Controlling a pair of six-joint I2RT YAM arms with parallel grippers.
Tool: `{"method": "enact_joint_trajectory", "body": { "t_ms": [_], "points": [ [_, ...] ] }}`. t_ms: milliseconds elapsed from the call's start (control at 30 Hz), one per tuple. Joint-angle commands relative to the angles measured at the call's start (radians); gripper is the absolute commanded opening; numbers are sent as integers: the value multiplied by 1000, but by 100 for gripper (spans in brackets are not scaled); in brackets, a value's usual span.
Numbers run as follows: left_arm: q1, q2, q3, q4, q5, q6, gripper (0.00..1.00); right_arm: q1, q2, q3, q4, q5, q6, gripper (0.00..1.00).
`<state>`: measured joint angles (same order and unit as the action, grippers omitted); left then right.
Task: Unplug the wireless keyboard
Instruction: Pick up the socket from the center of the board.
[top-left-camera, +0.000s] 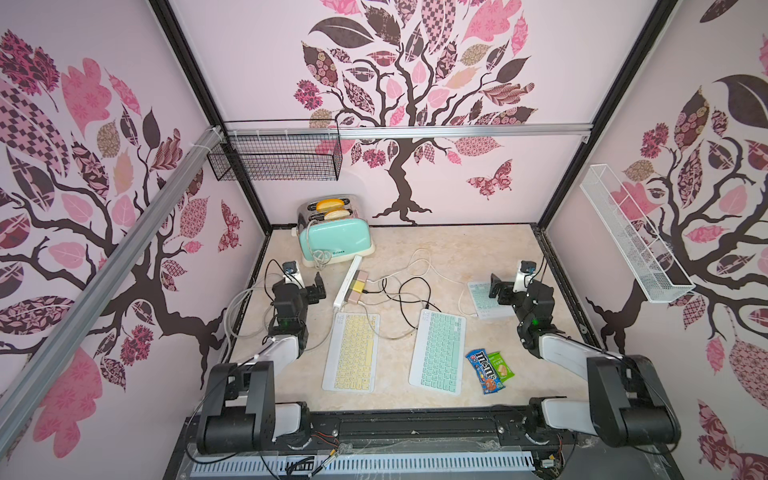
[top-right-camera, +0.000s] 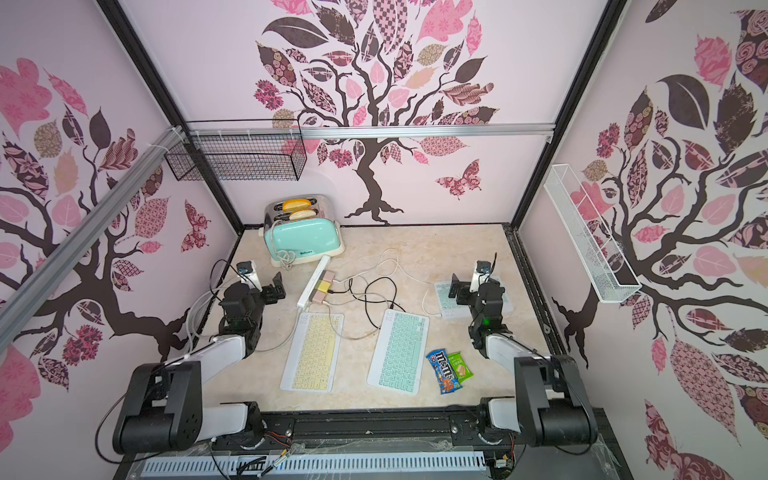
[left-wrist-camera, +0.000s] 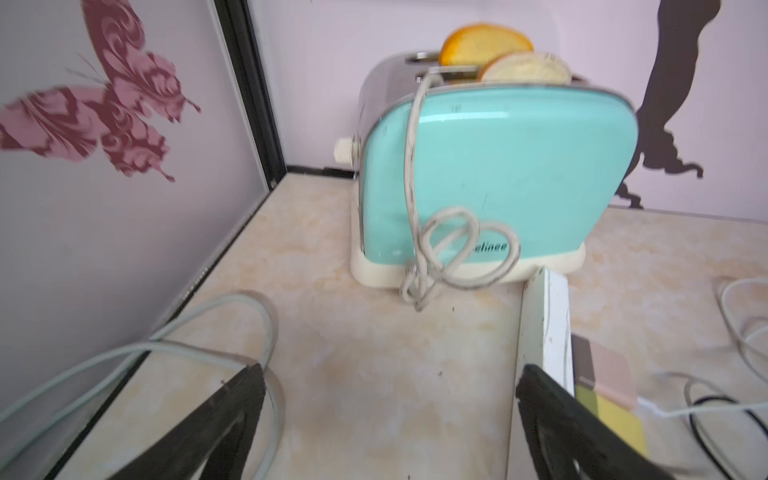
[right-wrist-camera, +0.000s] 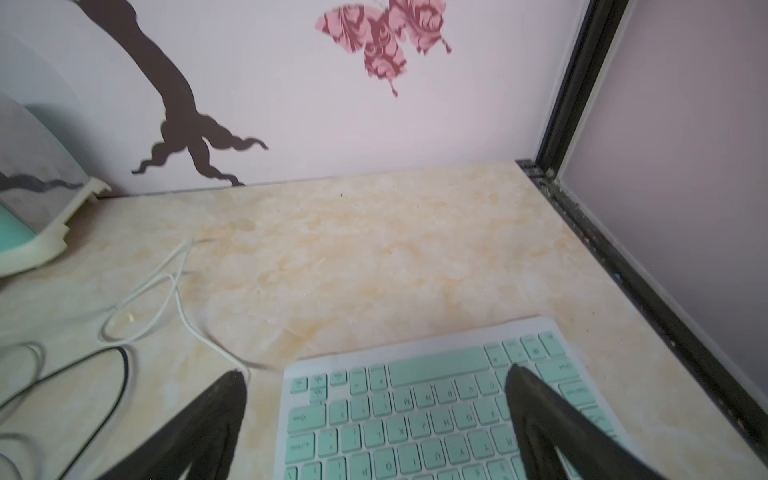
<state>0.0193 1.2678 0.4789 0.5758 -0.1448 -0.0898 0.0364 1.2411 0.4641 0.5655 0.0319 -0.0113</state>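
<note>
Three wireless keyboards lie on the marble table in both top views: a yellow one (top-left-camera: 352, 351), a mint one (top-left-camera: 438, 351) and a smaller mint one (top-left-camera: 482, 301) at the right. Black and white cables (top-left-camera: 409, 286) run from them to pink and yellow chargers (top-left-camera: 360, 284) on a white power strip (top-left-camera: 347, 282). My right gripper (top-left-camera: 498, 289) hovers open over the right mint keyboard (right-wrist-camera: 415, 415), and a white cable (right-wrist-camera: 183, 307) reaches that keyboard's corner. My left gripper (top-left-camera: 313, 291) is open and empty over bare table left of the power strip (left-wrist-camera: 544, 324).
A mint toaster (top-left-camera: 334, 237) with two bread slices stands at the back left, its cord hanging in front. Snack packets (top-left-camera: 488, 370) lie right of the middle keyboard. A black wire basket (top-left-camera: 274, 160) and a white one (top-left-camera: 631, 237) hang on the walls. A grey cable (left-wrist-camera: 166, 353) loops by the left wall.
</note>
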Motion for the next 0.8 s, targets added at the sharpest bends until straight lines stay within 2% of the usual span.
{"method": "enact_joint_trajectory", "body": {
  "t_ms": [0,33,67,100,200,300,400,533,700,767],
  "points": [
    [-2,-65,82,-250,-200,-203,98,5,-92,117,-313,34,208,99],
    [6,-62,118,-370,-256,-334,98,5,-94,146,-399,62,304,99],
    [40,-48,159,-467,-200,-409,98,5,-84,174,-476,79,395,100],
    [75,-28,173,-482,-78,-426,98,1,-63,193,-528,47,443,100],
    [84,8,168,-495,25,-494,98,-6,11,218,-556,-199,439,99],
    [66,15,152,-514,66,-529,95,-4,41,193,-534,-342,465,99],
    [45,26,176,-590,38,-536,91,10,32,151,-505,-358,446,99],
    [45,95,286,-748,48,-510,86,14,39,155,-494,-394,421,100],
    [46,254,509,-972,171,-371,82,57,52,157,-467,-401,393,99],
    [44,319,594,-1074,183,-319,78,81,54,159,-471,-389,380,99]
  ]
}}
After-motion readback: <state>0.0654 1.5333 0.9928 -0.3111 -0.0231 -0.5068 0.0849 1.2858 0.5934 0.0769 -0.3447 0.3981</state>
